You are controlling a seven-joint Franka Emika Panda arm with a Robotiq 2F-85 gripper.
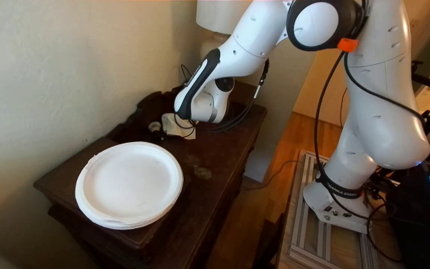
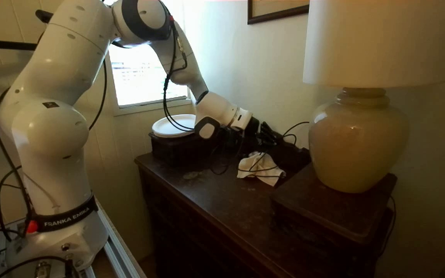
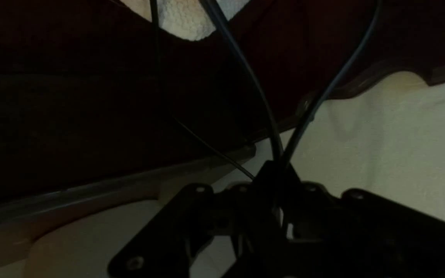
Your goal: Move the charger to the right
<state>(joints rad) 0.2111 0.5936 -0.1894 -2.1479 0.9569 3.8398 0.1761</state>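
Some black cord [image 3: 312, 110] in closed jaws, pale cloth [image 1: 171, 126], plate [image 1: 129, 183] on dresser [image 2: 226, 197]

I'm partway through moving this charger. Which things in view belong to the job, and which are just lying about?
For the job:
gripper, apparently pinching a cable
black cable, running from the fingertips; likely what we're moving, though I can't make out a plug

Just lying about:
white plate
crumpled pale cloth
table lamp
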